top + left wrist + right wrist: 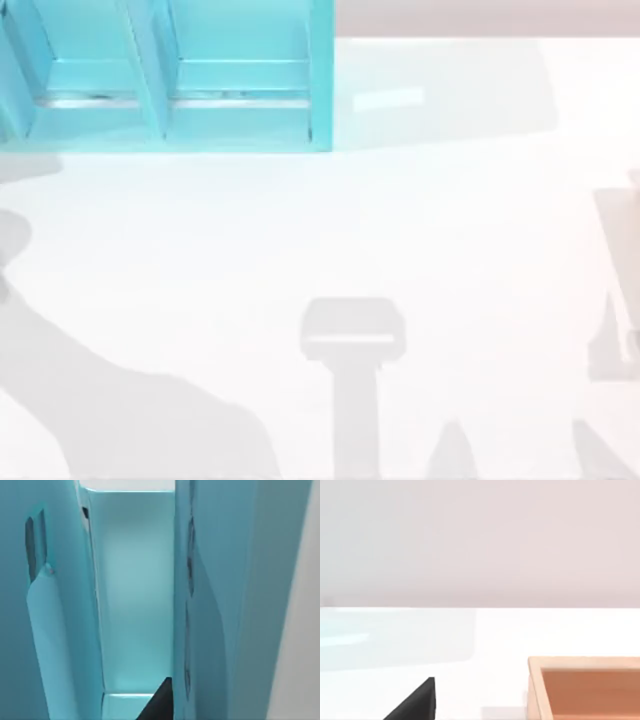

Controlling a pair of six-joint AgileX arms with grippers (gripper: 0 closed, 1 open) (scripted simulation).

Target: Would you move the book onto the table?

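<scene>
Top view: the glossy white counter (330, 230) carries a turquoise shelf unit (170, 75) at its far left, its compartments open toward the near side. Grey shadows of my arms fall across the near part of the counter.

Left wrist view: my left gripper (157, 705) appears as a dark finger tip close in front of the shelf unit (135, 595), looking into a narrow compartment between two turquoise dividers. A teal-blue slab with a small red mark at its corner — the book (50, 630) — stands upright against the side wall of the unit. How far my left gripper is spread, I cannot tell; nothing is visibly held.

Right wrist view: my right gripper (415, 702) shows one dark finger tip over the counter (490, 640), near an orange-brown open box (585, 687). Its opening cannot be told either.
</scene>
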